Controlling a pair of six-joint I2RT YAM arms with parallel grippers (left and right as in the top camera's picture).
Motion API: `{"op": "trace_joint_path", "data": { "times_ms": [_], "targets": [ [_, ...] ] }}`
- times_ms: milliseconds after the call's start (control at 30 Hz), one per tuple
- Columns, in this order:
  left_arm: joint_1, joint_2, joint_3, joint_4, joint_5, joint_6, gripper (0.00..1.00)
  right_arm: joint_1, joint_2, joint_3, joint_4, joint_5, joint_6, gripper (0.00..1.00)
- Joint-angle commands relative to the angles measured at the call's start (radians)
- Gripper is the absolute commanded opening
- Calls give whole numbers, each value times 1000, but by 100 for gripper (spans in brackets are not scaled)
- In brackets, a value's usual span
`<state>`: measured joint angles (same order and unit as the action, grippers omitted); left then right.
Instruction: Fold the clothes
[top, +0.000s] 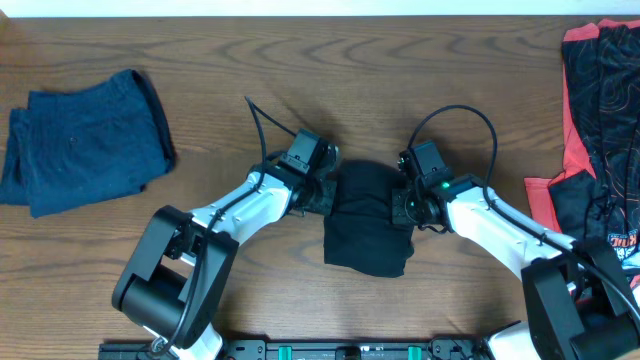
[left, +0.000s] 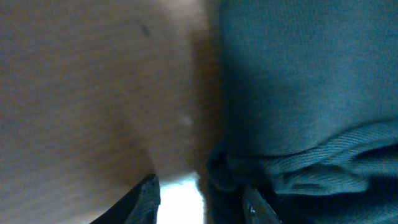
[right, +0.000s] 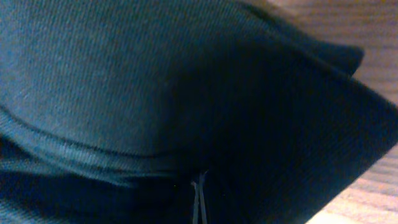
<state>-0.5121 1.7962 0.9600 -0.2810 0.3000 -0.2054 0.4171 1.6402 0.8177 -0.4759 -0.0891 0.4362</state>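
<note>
Both arms are down at the black garment (top: 365, 225), which lies bunched on the wooden table (top: 200, 60). The left gripper (top: 327, 192) is at its left edge. From the wrist, the fingers (left: 146, 200) stand apart with the garment's rolled hem between them, not clamped. The right gripper (top: 403, 203) presses in at the opposite edge; its wrist view shows dark cloth, with the fingers closed together. Well left of the black garment sits a folded blue garment (top: 85, 140). Far to its right is a red-and-black garment (top: 600, 120).
</note>
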Motion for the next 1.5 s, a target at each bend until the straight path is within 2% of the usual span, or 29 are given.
{"op": "trace_joint_path", "data": {
  "times_ms": [0,100,367,500,567,700,800,967,1133,1300,1467],
  "targets": [
    [15,53,-8,-13,-69,-21,44,-6,55,-16,-8,176,-3,2],
    [18,53,-8,-12,-69,-56,44,-8,55,-16,35,279,-6,4],
    [18,43,-6,-16,-69,-59,45,-8,55,-15,202,283,-105,18],
    [23,-26,-6,-23,-66,-60,55,-8,36,3,185,283,-113,25],
    [35,-79,-6,-25,-45,-60,64,-8,2,18,160,284,-113,33],
    [82,-172,-6,-15,26,-63,78,-8,-120,58,132,284,-150,48],
    [123,-188,-6,10,90,-63,84,-8,-223,69,132,284,-161,54],
    [163,-144,-6,78,277,-62,89,-8,-318,69,82,282,-161,54],
    [164,-46,-6,178,414,-68,90,-8,-323,69,-4,280,-161,55],
    [164,58,-6,238,430,-130,90,-8,-323,68,-37,280,-161,55],
    [159,153,-6,358,523,-205,90,-8,-323,68,-41,280,-160,55]
  ]
}}
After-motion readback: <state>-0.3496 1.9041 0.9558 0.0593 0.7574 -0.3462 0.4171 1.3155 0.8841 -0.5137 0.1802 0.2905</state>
